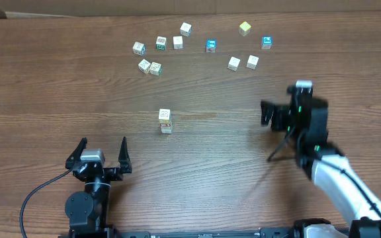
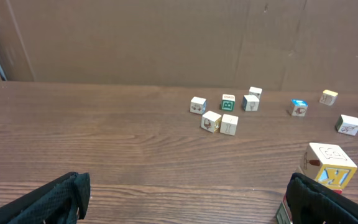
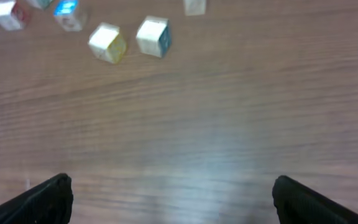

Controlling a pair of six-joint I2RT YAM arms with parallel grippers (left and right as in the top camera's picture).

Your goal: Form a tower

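Observation:
The tower (image 1: 165, 121) is a short column of pale printed cubes, one cube wide, standing at the table's middle. In the left wrist view the tower (image 2: 332, 164) stands at the right edge, its base hidden behind my right-hand finger (image 2: 328, 202). My left gripper (image 1: 102, 147) is open and empty near the front edge, to the left of the tower and nearer the front. My right gripper (image 1: 285, 99) hovers open and empty far to the tower's right. The tower stands between the left gripper's (image 2: 185, 199) and the right gripper's (image 3: 173, 199) fingertips.
Several loose pale cubes (image 1: 155, 68) lie scattered along the far side. Among them are two blue-faced cubes (image 1: 211, 45) (image 1: 266, 42) and a yellow cube (image 1: 245, 28). Two pale cubes (image 1: 234, 63) lie just beyond the right gripper, also in its wrist view (image 3: 107, 42).

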